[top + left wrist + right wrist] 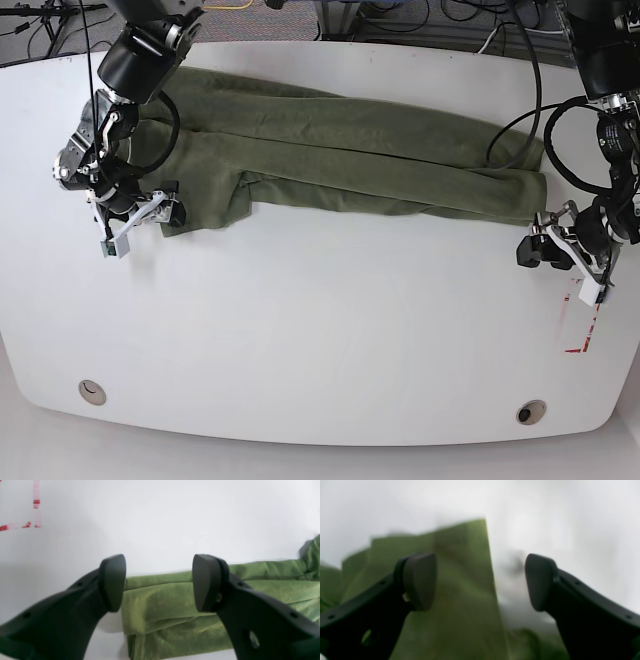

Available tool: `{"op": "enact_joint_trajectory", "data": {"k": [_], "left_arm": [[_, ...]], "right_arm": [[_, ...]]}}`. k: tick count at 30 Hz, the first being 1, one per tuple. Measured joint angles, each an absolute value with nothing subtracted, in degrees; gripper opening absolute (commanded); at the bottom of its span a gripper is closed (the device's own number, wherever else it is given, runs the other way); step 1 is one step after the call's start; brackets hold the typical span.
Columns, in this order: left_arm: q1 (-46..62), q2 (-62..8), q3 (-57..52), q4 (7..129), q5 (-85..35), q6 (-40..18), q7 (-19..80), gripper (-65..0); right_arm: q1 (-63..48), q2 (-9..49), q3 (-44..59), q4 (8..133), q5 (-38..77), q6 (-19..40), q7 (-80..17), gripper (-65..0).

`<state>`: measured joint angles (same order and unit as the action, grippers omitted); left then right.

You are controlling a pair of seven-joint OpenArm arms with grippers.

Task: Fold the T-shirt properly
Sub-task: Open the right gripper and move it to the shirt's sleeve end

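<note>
Both claws stand apart and you're holding nothing. Left gripper (545,252) sits just off the T-shirt (340,150) end near the desk (320,330) right edge; in the left wrist view its fingers (112,582) straddle the folded cloth edge without clamping. Right gripper (150,210) is at the shirt's other end by the left edge, over the cloth. Shirt lies in a long folded band across the desk's far half. Red tape mark (580,330) beside left gripper.
</note>
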<state>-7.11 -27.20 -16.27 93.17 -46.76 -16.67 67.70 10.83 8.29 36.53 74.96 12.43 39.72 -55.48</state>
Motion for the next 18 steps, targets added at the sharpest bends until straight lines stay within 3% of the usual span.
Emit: {"op": "enact_joint_trajectory", "data": {"k": [8,18], "left_arm": [[-6.5,-27.1,-16.3,93.2,-46.8,-16.7,67.7,-25.8],[-6.5,-27.1,-16.4,93.1,-46.8,-16.6,67.7,-25.8]], "right_arm": [[11.0,8.5,34.0,74.2,12.3,39.7,-54.3,-14.3],[9.5,7.6,29.7,75.0,14.3,39.9,-53.1,-26.3]]}}
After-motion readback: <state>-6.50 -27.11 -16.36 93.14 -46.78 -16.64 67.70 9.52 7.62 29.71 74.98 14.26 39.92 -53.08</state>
